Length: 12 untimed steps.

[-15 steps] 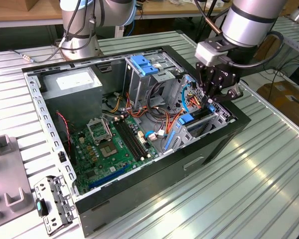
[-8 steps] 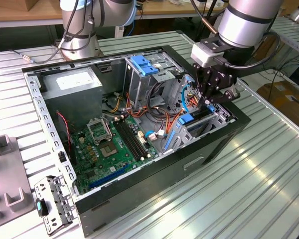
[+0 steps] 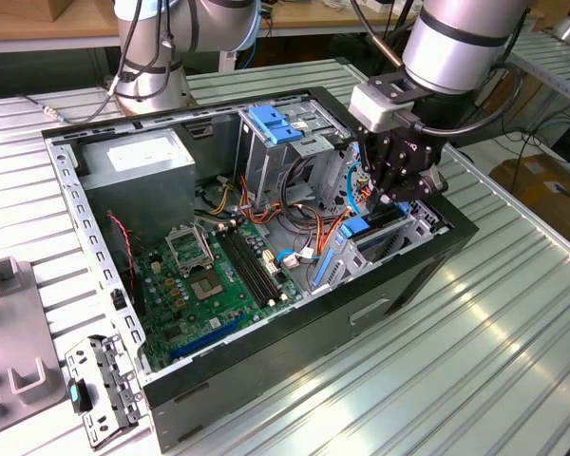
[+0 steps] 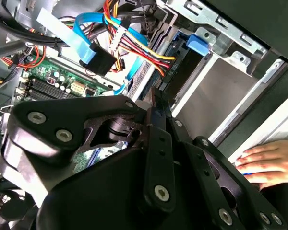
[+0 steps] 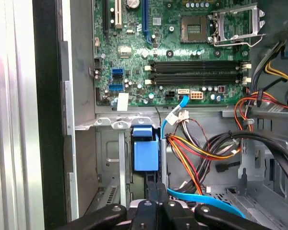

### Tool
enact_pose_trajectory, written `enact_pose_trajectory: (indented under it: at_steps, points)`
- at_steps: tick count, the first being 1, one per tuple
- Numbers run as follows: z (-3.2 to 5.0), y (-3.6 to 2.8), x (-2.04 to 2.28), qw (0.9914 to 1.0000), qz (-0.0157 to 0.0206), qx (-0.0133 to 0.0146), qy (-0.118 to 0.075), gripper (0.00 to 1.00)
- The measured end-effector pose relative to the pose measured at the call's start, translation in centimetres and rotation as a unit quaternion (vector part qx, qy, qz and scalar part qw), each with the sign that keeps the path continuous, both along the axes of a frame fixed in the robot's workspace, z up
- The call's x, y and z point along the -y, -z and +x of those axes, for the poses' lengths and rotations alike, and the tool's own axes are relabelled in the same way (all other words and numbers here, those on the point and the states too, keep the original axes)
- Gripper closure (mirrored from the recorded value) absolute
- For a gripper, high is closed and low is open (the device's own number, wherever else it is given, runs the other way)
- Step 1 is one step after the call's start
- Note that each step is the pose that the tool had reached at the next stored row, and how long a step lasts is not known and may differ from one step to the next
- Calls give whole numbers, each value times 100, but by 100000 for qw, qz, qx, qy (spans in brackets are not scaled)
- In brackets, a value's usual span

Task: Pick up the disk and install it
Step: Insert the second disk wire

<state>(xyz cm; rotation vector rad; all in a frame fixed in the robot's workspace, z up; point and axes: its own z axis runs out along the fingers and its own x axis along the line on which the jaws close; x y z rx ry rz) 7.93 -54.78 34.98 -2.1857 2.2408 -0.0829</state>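
The disk (image 3: 369, 229) sits in the metal drive bay at the corner of the open computer case (image 3: 427, 275) on the exterior view's right, its blue carrier tab (image 5: 145, 148) facing out of the bay. The same tab (image 4: 199, 43) appears at the bay's mouth in the second wrist view. My gripper (image 3: 388, 201) hangs directly over the disk, with its black fingers (image 5: 156, 189) pressed together and nothing between them. The tips (image 4: 156, 96) are at or just off the disk's dark edge; contact is hard to judge.
A green motherboard (image 3: 209, 275) covers the case floor, with bundled coloured wires (image 5: 201, 148) and a light-blue flat cable (image 4: 86, 36) beside the bay. A tall grey cage with a blue clip (image 3: 271, 123) stands behind. A person's hand (image 4: 269, 163) rests outside the case wall.
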Motion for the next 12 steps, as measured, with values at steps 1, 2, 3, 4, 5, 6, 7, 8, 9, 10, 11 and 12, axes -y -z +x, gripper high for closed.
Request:
enact_pose_trajectory:
  at_steps: [1, 2, 3, 4, 5, 6, 7, 8, 9, 10, 11, 12]
  points:
    - [0, 0, 0, 100000, -1, -1, 1, 89]
    - [-1, 0, 0, 100000, 4, 0, 4, 89]
    - [-1, -4, -1, 100000, 3, 0, 5, 89]
    - [-1, -15, -3, 100000, -10, -1, 4, 89]
    - [-1, -36, -3, 100000, 37, 1, 2, 89]
    - [-1, -63, -4, 100000, 65, 0, 3, 89]
    - [-1, -85, -4, 100000, 75, 1, 4, 89]
    - [-1, -110, -5, 100000, 72, 0, 5, 89]
    - [-1, -126, -6, 100000, 77, 0, 3, 89]
    - [-1, -153, -10, 100000, 77, 0, 2, 89]
    - [-1, -187, -20, 100000, 74, 1, 5, 89]
    - [-1, -229, -44, 100000, 27, -4, 5, 89]
